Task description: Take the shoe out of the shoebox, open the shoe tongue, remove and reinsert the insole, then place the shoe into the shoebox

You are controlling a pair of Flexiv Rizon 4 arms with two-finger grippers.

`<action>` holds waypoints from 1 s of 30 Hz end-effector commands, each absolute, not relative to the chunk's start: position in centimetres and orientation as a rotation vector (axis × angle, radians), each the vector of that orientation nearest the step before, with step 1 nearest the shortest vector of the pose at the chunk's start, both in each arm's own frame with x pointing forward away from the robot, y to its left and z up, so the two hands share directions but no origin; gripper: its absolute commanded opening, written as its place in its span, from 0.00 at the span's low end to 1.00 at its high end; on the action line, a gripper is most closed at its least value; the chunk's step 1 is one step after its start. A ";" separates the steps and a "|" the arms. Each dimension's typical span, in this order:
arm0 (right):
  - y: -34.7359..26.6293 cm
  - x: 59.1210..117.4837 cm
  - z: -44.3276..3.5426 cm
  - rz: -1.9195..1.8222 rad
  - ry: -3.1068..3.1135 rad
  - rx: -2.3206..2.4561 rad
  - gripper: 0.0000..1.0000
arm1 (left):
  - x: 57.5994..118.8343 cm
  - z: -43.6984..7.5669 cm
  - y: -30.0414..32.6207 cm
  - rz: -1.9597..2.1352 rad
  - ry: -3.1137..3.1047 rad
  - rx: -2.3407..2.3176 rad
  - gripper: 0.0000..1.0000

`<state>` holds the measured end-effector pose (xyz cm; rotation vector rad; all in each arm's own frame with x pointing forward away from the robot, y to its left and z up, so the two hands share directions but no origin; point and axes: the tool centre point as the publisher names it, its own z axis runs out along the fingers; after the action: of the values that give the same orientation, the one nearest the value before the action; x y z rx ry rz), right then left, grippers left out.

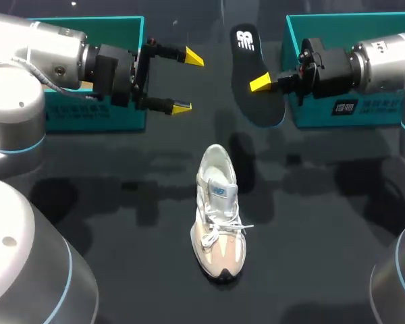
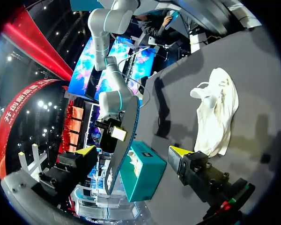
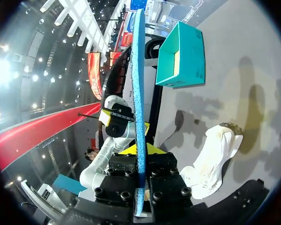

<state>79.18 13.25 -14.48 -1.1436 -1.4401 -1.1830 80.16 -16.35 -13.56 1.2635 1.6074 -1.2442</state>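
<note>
Left fingers (image 1: 189, 56) spread, right fingers (image 1: 260, 83) pinch insole (image 1: 250, 61), shoe (image 1: 218, 216) stands on dark table (image 1: 310, 256).

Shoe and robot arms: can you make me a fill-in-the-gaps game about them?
1. The right arm's fingers are pinching the black ____.
2. The left arm's fingers are wide ____ and hold nothing.
3. The white shoe stands on the dark ____, outside any box.

Missing words: insole; open; table.
</note>
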 end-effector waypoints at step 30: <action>12.7 80.8 -16.1 -1.432 -1.882 -1.209 0.00 | 80.1 -17.8 -14.3 -1.296 2.810 0.431 1.00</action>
<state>81.13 12.11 -15.83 -1.1680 -1.8342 -1.4215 79.67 -13.83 -17.61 0.5587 2.5919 -1.3265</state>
